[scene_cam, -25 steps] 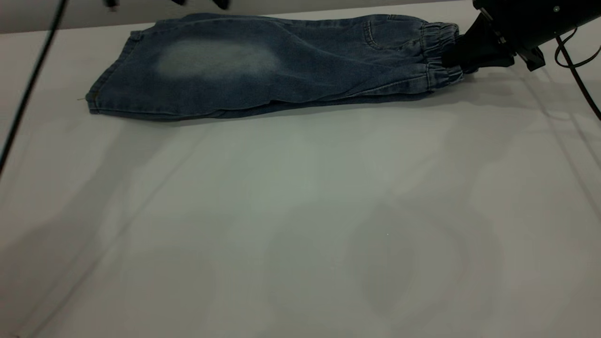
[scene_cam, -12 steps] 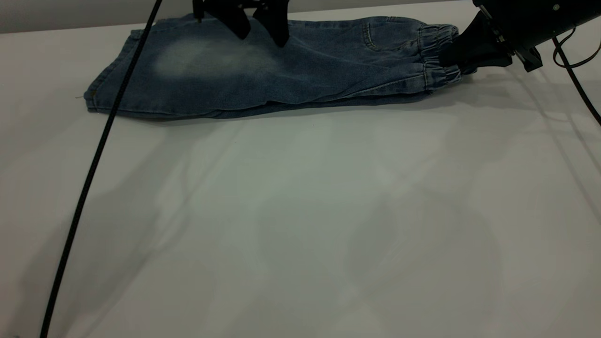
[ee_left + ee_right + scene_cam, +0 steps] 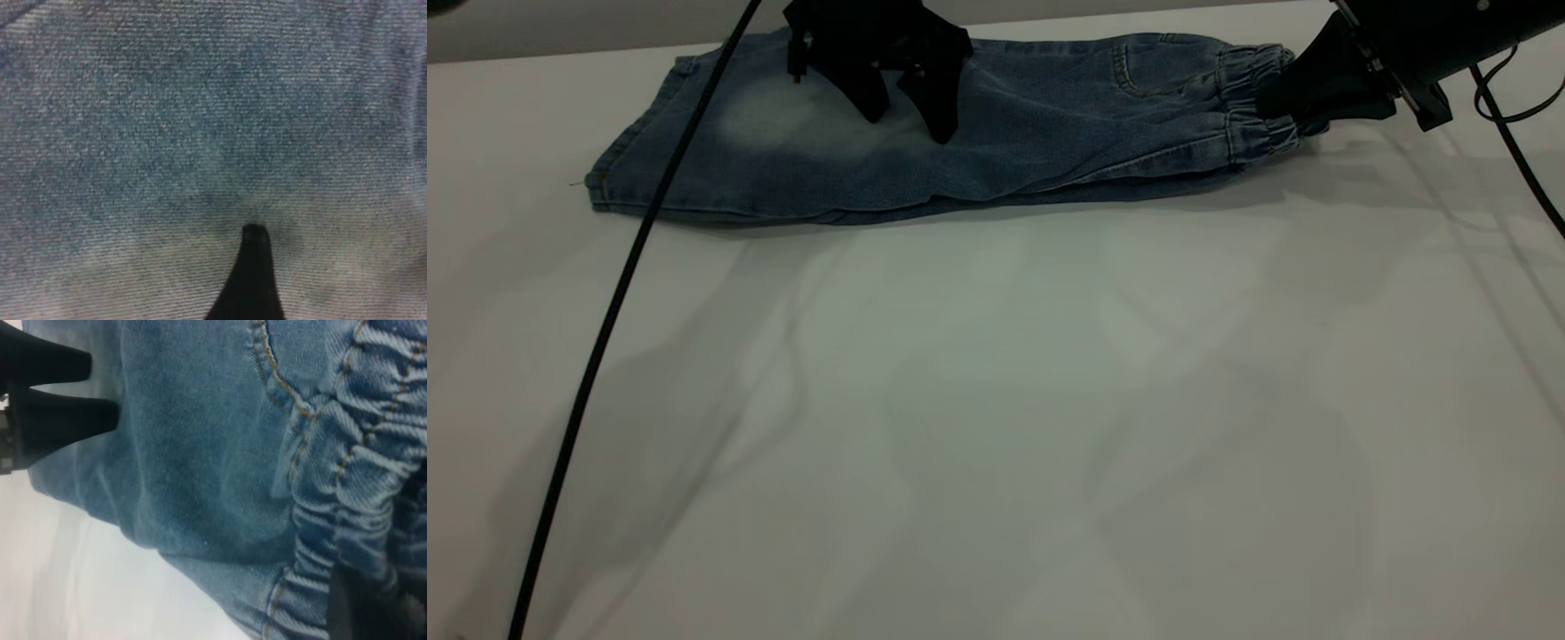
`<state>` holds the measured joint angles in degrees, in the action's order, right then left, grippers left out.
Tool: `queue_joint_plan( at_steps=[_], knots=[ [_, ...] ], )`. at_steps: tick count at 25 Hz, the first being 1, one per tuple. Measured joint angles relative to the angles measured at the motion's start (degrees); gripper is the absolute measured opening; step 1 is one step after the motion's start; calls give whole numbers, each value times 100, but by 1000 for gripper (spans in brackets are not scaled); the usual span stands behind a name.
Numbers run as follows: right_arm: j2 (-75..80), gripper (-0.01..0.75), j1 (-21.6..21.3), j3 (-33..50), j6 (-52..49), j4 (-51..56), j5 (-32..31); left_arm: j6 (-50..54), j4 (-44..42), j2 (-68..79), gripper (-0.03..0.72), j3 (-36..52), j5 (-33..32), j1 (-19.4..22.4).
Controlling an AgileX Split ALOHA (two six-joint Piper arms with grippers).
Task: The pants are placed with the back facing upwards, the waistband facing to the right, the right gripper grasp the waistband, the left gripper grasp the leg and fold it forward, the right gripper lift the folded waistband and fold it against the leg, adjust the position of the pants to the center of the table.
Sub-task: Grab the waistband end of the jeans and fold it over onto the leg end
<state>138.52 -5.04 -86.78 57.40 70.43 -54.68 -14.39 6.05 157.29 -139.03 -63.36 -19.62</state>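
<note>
A black cable (image 3: 618, 293) runs diagonally across the left of the table (image 3: 996, 400), crossing over the left end of the pants (image 3: 925, 133), which lie folded lengthwise along the far edge of the table, leg hems toward the left and waistband (image 3: 1249, 98) toward the right. The left gripper (image 3: 903, 116) hangs over the middle of the folded denim, just right of a pale faded patch (image 3: 783, 116); its two wedge fingers are spread apart with nothing between them, tips pointing down at the cloth, and the left wrist view shows one fingertip (image 3: 255, 233) right at the weave, though actual contact cannot be told. Right of that pincer a back pocket seam (image 3: 1125, 76) shows, then the ruched waistband. The right gripper (image 3: 1285, 98) sits at the far right end of the pants, fingers closed on the gathered waistband, with bunched elastic folds pressed against its dark finger (image 3: 373, 607) in the right wrist view
</note>
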Motion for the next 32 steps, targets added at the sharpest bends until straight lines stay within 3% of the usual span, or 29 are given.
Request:
queue_joint_plan(
  at_steps=[7, 12, 24, 32],
  knots=[
    [-39, 18, 6, -88, -83, 279, -514, 10, 0, 65, 589, 0, 39, 0],
    [-56, 14, 311, -642, -517, 243, -1045, 10, 0, 65, 589, 0, 45, 0],
    [-56, 14, 1528, -2204, -1654, -168, -1188, 10, 7, 71, 589, 0, 21, -58],
    [-56, 14, 1534, -2284, -1950, -614, -1137, -32, -11, -206, 589, -8, -168, -58]
  ],
)
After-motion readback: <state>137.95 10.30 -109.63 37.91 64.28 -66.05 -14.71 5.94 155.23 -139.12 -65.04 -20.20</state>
